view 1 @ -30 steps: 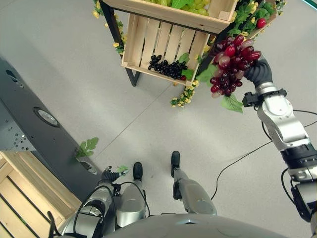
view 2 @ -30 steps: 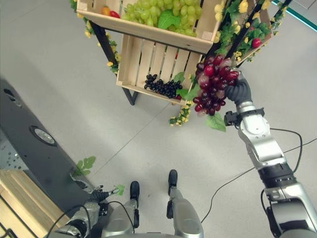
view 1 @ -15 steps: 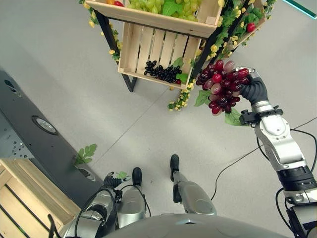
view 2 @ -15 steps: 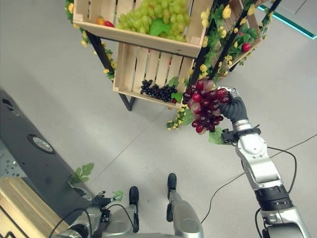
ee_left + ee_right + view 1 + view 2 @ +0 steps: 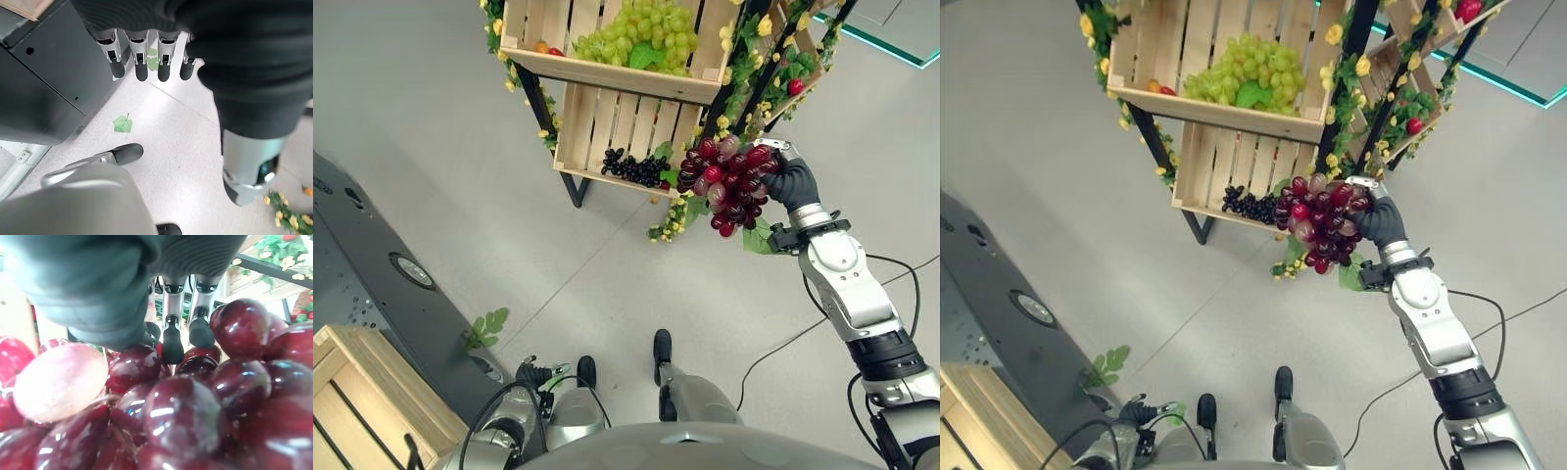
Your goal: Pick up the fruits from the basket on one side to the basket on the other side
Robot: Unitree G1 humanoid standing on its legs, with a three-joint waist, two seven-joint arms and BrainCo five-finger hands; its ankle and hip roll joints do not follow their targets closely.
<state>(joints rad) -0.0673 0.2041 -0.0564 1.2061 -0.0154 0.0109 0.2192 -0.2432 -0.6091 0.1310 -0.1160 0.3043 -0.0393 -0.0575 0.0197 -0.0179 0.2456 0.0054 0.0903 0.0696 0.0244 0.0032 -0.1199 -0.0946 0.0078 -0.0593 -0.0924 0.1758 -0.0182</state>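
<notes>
A bunch of red grapes (image 5: 724,186) with a green leaf hangs in the air in front of the stand's post, beside the lower crate. My right hand (image 5: 791,181) is shut on it; in the right wrist view its fingers (image 5: 172,340) curl onto the red grapes (image 5: 176,416). The wooden stand's upper crate (image 5: 607,76) holds green grapes (image 5: 641,34). Its lower crate (image 5: 578,147) holds black grapes (image 5: 636,168). Another wooden crate (image 5: 362,411) sits at the lower left. My left hand (image 5: 536,374) hangs low by my side, its fingers (image 5: 142,63) straight over the floor.
A black platform (image 5: 372,264) runs along the left between the stand and the near crate. A green leaf (image 5: 484,328) lies on the grey floor beside it. Yellow flowers, leaves and red berries (image 5: 793,86) trim the stand's posts.
The camera has tilted, so more of the stand shows. My right hand has kept the red grapes and brought them closer to the lower crate. The left hand hangs as before.
</notes>
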